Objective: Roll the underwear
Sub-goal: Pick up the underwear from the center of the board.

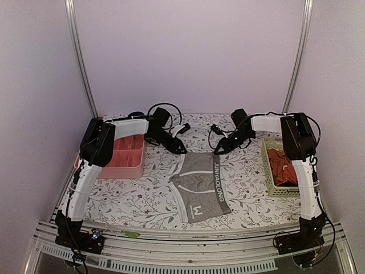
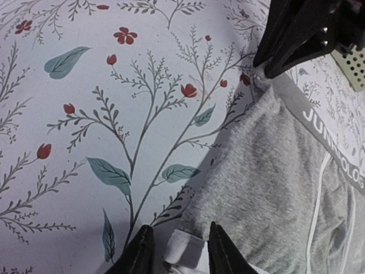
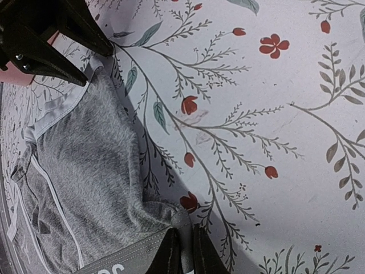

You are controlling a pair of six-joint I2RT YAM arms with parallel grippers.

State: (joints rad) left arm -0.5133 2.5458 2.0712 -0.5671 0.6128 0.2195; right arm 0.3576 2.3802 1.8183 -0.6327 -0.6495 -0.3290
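Note:
The grey underwear (image 1: 202,185) lies flat on the flowered table, its dark waistband with white lettering (image 2: 333,145) running along its right side. My left gripper (image 2: 181,251) is at the far left corner, with its fingers apart on either side of the pale leg hem (image 2: 185,248). At the far right corner my right gripper (image 3: 183,254) is pinched shut on the waistband corner (image 3: 197,214), and the cloth bunches there. Seen from above, both grippers (image 1: 181,149) (image 1: 218,149) are low at the garment's far edge.
A pink tray (image 1: 122,160) stands left of the underwear under the left arm. On the right, a pale mesh basket (image 1: 271,185) holds orange-red garments (image 1: 283,165). The flowered table cover (image 1: 137,200) spreads around them.

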